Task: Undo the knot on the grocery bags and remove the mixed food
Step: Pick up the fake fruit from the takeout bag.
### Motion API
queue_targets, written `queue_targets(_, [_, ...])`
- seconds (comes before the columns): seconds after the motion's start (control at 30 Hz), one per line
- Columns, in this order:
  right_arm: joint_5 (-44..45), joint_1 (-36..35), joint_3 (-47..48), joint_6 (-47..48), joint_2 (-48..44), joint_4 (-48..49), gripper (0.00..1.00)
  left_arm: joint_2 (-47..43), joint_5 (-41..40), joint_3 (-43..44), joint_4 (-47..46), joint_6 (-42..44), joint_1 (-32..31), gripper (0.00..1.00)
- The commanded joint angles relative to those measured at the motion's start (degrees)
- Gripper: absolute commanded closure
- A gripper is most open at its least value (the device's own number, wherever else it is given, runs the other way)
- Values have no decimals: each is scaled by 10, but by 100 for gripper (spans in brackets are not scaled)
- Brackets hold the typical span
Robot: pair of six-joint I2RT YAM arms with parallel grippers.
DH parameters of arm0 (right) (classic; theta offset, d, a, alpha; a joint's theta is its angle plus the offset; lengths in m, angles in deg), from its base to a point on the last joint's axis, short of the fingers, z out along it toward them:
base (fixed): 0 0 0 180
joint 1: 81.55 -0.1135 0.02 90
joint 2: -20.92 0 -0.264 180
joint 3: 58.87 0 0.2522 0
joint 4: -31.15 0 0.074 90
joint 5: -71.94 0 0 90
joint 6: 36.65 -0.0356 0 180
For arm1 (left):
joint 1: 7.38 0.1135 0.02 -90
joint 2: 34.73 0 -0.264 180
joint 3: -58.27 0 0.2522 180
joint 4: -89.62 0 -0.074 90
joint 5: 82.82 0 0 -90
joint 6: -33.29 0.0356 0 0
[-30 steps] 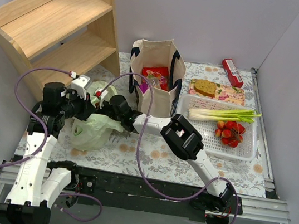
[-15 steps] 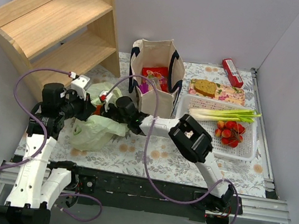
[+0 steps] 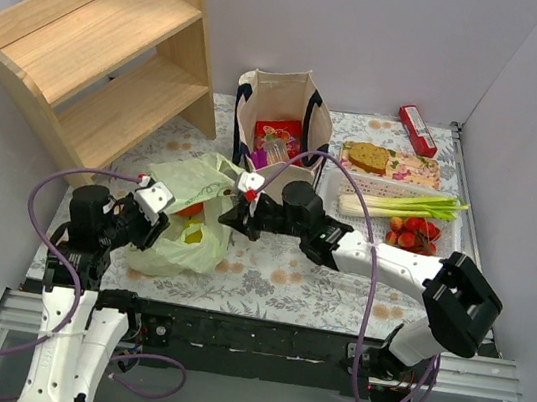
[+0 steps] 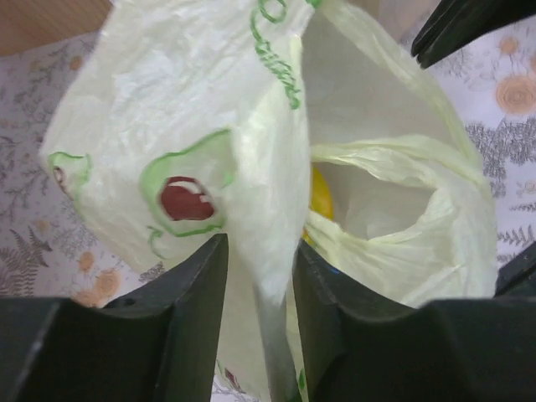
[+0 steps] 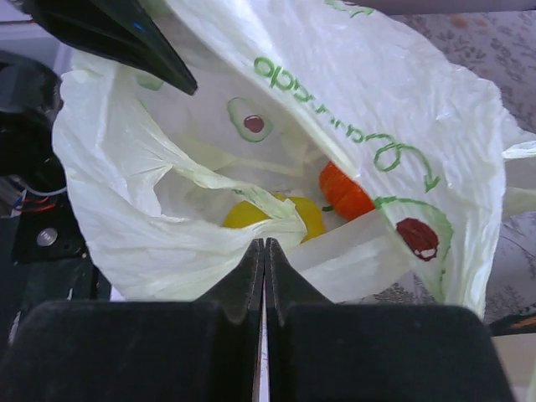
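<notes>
The pale green plastic bag [image 3: 185,217] lies at the front left with its mouth pulled wide; its knot is not in view. Inside show a yellow pepper [image 5: 251,213] and an orange round fruit [image 5: 343,191]. My right gripper [image 5: 265,244] is shut and empty, just off the bag's right side [image 3: 227,217]. My left gripper [image 4: 260,251] stands at the bag's left side [image 3: 163,230], jaws apart, with a loose fold of the bag [image 4: 209,126] hanging between the fingers [image 4: 188,318]. The beige canvas tote [image 3: 282,178] stands behind, with red packets inside.
A wooden shelf [image 3: 100,44] fills the back left. A white slotted basket [image 3: 440,272] at the right holds green onions [image 3: 399,204] and strawberries [image 3: 412,239]. Behind it a biscuit [image 3: 367,156] lies on a floral packet. A red packet [image 3: 418,129] lies at the back right.
The right gripper shut and drew away to the right; the left arm drew back toward the near edge. The bag's mouth spread open. The left jaws have parted.
</notes>
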State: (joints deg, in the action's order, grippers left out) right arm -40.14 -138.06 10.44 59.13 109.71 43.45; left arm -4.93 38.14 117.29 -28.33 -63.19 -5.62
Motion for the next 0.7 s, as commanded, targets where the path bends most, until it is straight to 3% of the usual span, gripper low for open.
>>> queue_targets(0.0, [-34, -11, -37, 38, -14, -2, 99, -7, 10, -18, 26, 55, 3, 59])
queue_targets(0.13, [-32, -17, -19, 41, -1, 2, 99, 20, 10, 24, 29, 22, 3, 45])
queue_targets(0.23, [-23, -24, 9, 46, 22, 7, 99, 49, 11, 46, 59, 12, 3, 42])
queue_targets(0.4, [8, -40, 62, 78, 75, 10, 80, 47, 3, 50, 66, -23, 3, 41])
queue_targets(0.47, [33, -46, 89, 80, 96, 8, 80, 37, 8, 51, 65, -27, 3, 44])
queue_targets(0.53, [57, -52, 100, 102, 109, 16, 80, 36, 17, 53, 67, -29, 3, 54])
queue_targets(0.63, [48, -67, 117, 196, 128, 7, 73, 42, 24, 62, 76, -34, 3, 60])
queue_targets(0.67, [54, -75, 120, 219, 134, 0, 64, 46, 24, 63, 75, -38, 3, 61])
